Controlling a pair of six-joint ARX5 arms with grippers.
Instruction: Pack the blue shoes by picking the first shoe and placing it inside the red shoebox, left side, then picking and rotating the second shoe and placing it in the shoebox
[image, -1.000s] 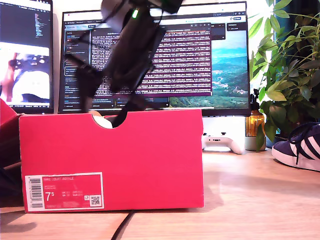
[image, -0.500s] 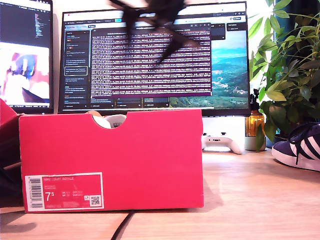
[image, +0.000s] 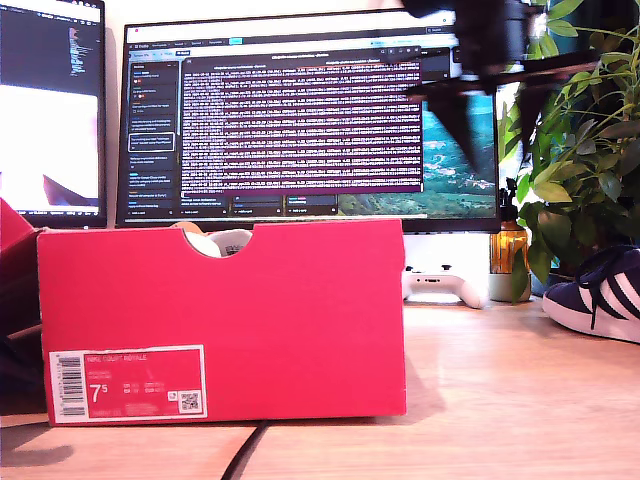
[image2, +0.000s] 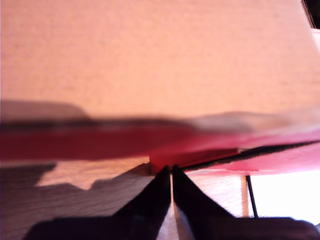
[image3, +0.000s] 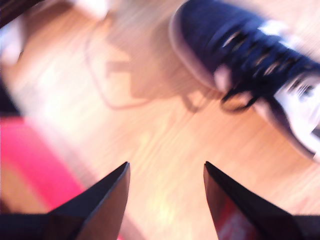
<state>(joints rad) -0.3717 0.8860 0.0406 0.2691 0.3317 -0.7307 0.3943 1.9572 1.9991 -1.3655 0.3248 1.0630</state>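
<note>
Wooden desk (image: 500, 400), monitors (image: 300, 110) behind. Red box (image: 220, 320) at exterior view's left, shoe (image: 600, 295) at its right edge. My second gripper (image3: 166, 200) jaws spread, empty, above shoe; my first gripper (image2: 171, 187) closed, empty.

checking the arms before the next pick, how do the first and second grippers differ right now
My first gripper has its jaws pressed together, holding nothing; my second gripper has its jaws spread wide, also empty. My first gripper sits close against the red shoebox; my second gripper hangs over bare wooden table, with the blue shoe ahead of it. Both have dark, pointed fingers.
</note>
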